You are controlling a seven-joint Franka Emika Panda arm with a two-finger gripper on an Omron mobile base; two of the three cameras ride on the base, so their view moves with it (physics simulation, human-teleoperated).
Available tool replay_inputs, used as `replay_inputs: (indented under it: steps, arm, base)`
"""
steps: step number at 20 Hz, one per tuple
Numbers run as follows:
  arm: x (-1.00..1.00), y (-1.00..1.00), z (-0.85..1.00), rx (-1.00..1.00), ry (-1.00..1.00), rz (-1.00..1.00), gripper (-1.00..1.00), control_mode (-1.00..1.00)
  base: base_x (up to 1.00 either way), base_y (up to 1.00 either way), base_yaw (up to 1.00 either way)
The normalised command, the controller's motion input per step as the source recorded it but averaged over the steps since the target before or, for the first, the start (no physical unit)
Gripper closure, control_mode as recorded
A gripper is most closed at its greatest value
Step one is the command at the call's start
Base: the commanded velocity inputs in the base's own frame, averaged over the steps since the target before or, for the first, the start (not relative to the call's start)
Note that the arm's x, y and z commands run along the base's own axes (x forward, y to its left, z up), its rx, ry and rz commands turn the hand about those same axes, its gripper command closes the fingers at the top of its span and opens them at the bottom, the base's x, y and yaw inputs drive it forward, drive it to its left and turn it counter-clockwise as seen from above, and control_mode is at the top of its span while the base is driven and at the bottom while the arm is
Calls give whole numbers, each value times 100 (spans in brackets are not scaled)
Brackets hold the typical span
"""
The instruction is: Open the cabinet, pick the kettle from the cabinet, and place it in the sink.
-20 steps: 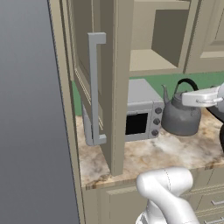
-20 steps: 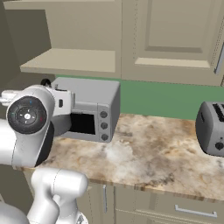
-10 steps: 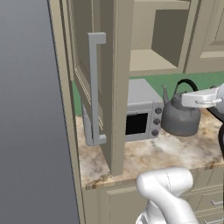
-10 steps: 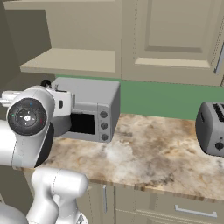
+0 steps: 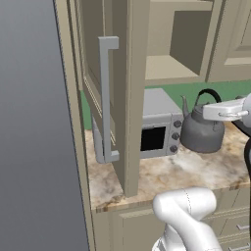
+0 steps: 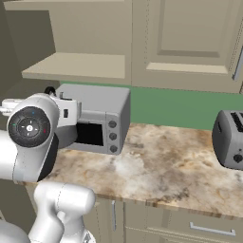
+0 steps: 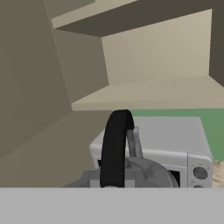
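Grey kettle [image 5: 201, 135] probably gripped, beside microwave [image 5: 159, 125]

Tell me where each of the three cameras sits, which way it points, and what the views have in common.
Left base view: behind the arm to its left, looking forward at the open beige wall cabinet door, the squat dark grey kettle and the white arm's elbow at the bottom.
Right base view: behind the arm to its right, facing the marbled counter and dark grey toaster; the arm's white joint shows at left.
Hand view: on the hand, looking over the kettle's black arched handle into the cabinet.
All share the silver microwave.
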Motion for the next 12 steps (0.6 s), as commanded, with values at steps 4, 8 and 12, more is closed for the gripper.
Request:
replay_inputs:
  steps: [4, 8, 12]
  arm:
    - [0, 0, 0, 0, 0, 0, 100, -100]
    - [0, 0, 0, 0, 0, 0, 100, -100]
    - [0, 0, 0, 0, 0, 0, 100, -100]
  base:
    - [0, 0, 0]
    - [0, 0, 0]
    - [0, 0, 0]
